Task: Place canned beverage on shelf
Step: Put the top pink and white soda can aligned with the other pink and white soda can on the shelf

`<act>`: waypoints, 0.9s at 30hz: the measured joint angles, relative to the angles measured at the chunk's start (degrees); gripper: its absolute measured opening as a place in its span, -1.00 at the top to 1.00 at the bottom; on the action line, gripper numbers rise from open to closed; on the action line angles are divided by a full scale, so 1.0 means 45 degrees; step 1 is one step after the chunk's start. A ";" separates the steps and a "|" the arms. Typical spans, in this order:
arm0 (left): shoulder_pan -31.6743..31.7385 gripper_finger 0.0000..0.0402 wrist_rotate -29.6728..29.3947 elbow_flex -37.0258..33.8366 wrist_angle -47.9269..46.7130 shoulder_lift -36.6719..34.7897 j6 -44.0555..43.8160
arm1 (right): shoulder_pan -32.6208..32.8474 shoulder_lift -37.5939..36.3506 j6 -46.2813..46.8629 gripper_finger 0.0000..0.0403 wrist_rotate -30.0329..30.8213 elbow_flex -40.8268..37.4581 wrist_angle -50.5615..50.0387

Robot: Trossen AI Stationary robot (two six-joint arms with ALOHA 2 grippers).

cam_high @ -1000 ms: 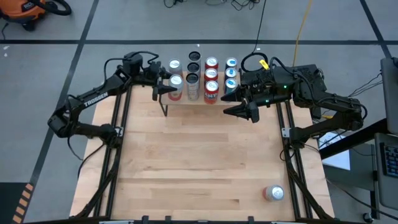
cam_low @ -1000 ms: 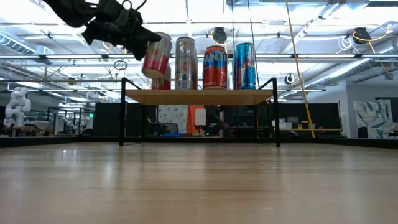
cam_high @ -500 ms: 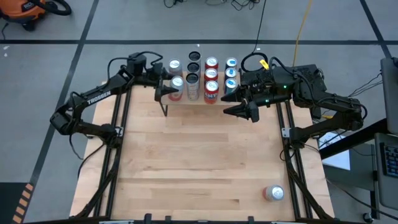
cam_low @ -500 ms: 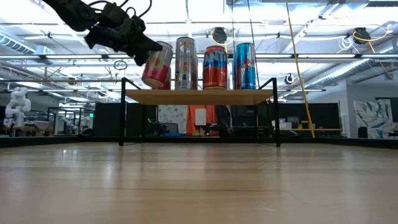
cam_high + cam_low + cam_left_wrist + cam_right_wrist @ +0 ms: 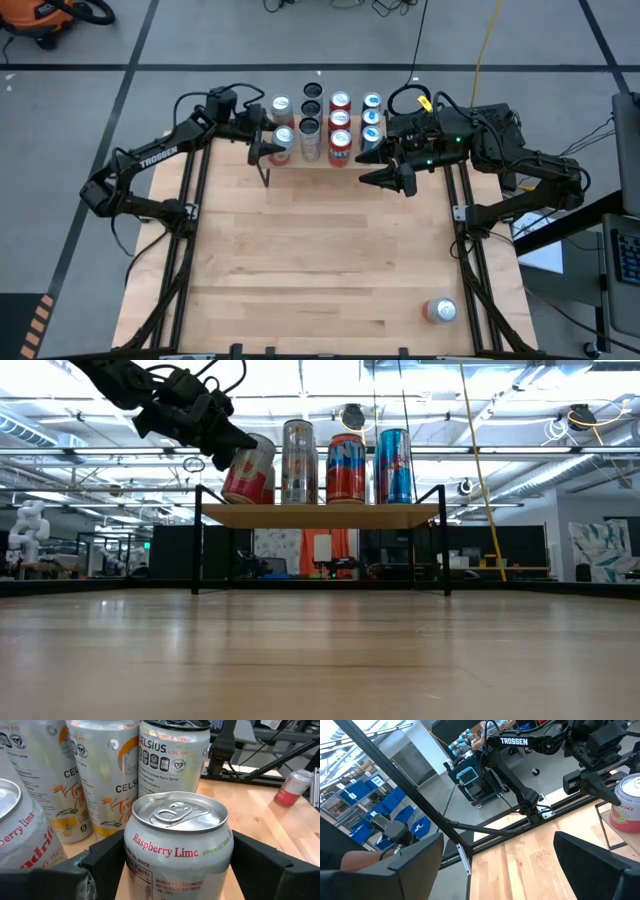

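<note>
The left gripper (image 5: 266, 146) sits at the left end of the shelf (image 5: 320, 516) — a small low rack with a light wooden rectangular top board on thin black metal legs, standing at the far edge of the light wooden counter (image 5: 320, 260). Between its jaws is a silver-topped can w/ a red-and-white body, lettered "Raspberry Lime" (image 5: 178, 851). In the left wrist view the dark fingers (image 5: 107, 861) flank the can on both sides; whether they touch it or stand just off it, I cannot tell. In the low view the can leans slightly, its base at the top board, at the left end of the front row.

Other cans on the shelf (three rows seen from above): a tall silver one (image 5: 298, 462), a red one (image 5: 346, 468) and a blue one (image 5: 394, 466) stand upright in a line beside the gripped can. The left wrist view shows white "Celsius" cans (image 5: 172, 756) just behind it.

The right gripper (image 5: 397, 178) hangs near the shelf's right end, jaws wide open, nothing between them.

One more red-and-silver can (image 5: 439, 311) stands upright near the counter's front right corner — well apart from the shelf.
</note>
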 joint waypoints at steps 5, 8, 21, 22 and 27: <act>0.0000 -0.54 -0.0062 0.0000 0.0000 -0.0045 -0.0176 | 0.0000 -0.0005 0.0014 -0.77 0.0000 0.0000 0.0000; 0.0000 -0.54 -0.0117 0.0001 -0.0019 -0.0092 -0.0163 | 0.0000 -0.0005 0.0014 -0.77 0.0000 0.0000 0.0000; 0.0000 -0.54 -0.0579 0.0053 -0.0001 -0.0102 0.0119 | 0.0000 0.0000 -0.0029 -0.77 0.0000 0.0000 -0.0015; 0.0000 -0.54 -0.0583 0.0053 -0.0005 -0.0102 0.0119 | 0.0000 -0.0005 -0.0029 -0.77 0.0000 0.0000 -0.0015; 0.0000 -0.54 -0.0627 0.0053 0.0016 -0.0102 -0.0031 | 0.0000 -0.0004 -0.0033 -0.77 0.0000 0.0000 -0.0015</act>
